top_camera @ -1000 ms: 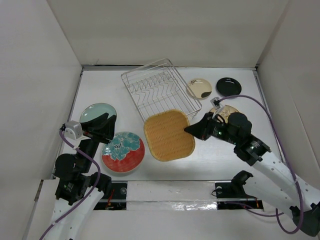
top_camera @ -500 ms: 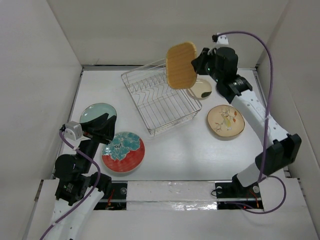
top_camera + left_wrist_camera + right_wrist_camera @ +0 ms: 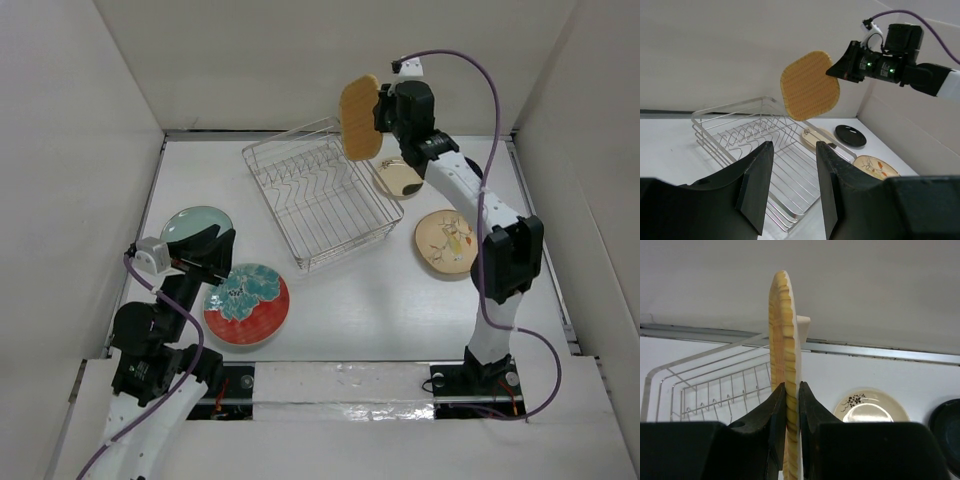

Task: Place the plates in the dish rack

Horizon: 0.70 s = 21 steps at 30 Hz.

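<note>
Wooden plate [image 3: 360,118] is off the desk [image 3: 350,330] now: a second ago it was already held in the air in front of the dish rack's [image 3: 320,190] 6 o'clock edge; now it hangs on edge in the air over the rack's 1 o'clock corner, not touching the wires. Right end effector [image 3: 374,108] is clamped on the plate's rim, a finger on each face. Pick looks done, carry nearly done; lowering into a slot is likely what's left. The plate is a rounded square, so no real long axis; its plane is vertical, broad face turned to about 8 o'clock, thin edge toward the right wrist. Left end effector [image 3: 215,250] has hardly moved, jaws apart and empty, between teal plate [image 3: 190,225] and red flowered plate [image 3: 246,304].
</note>
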{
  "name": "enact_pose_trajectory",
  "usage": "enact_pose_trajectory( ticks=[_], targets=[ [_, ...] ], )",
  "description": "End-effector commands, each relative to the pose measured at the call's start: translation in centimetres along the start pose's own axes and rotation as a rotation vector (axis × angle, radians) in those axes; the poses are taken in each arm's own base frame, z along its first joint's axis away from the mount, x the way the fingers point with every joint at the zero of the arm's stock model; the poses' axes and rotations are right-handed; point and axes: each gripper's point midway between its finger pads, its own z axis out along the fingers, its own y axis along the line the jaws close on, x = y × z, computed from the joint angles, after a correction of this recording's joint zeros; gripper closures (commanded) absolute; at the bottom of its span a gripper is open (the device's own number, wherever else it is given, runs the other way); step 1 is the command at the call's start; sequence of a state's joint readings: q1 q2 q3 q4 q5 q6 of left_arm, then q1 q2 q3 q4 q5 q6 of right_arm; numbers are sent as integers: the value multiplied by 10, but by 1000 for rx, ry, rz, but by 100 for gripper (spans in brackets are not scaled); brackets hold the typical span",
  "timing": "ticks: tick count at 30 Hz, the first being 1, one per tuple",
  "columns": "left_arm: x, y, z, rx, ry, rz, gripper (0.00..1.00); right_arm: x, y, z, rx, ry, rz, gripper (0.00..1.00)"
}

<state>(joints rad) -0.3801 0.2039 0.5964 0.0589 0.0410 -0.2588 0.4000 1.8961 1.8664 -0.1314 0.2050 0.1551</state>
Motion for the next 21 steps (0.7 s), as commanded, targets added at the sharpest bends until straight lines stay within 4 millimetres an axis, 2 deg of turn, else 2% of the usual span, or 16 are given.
enact_pose_trajectory(
  ticks=[1,2,3,5,9,10,16,17,19,21],
  targets=[
    [-6,-4,4,19,-21,13,63,-98,14,-2,-32,-330,46,100],
    [-5,-3,5,16,-17,13,63,-99,13,1,-24,-342,47,100],
    [-4,-3,5,17,-15,15,63,-92,18,7,-23,-341,45,100],
    [-2,-3,6,16,-7,15,63,-97,24,11,-27,-379,49,100],
    [-2,-2,7,10,-4,18,63,-88,32,26,-18,-413,29,100],
    [-1,-1,7,9,-3,18,63,-80,30,34,-4,-407,17,100],
    [1,-1,9,11,7,20,63,-75,38,48,-14,-440,18,100],
    [2,-1,9,9,8,20,63,-66,39,57,-15,-423,6,100],
    [1,-1,9,8,8,21,63,-71,48,58,-28,-443,-16,100],
    [1,0,9,6,7,21,63,-59,49,65,-35,-426,-30,100]
  ],
)
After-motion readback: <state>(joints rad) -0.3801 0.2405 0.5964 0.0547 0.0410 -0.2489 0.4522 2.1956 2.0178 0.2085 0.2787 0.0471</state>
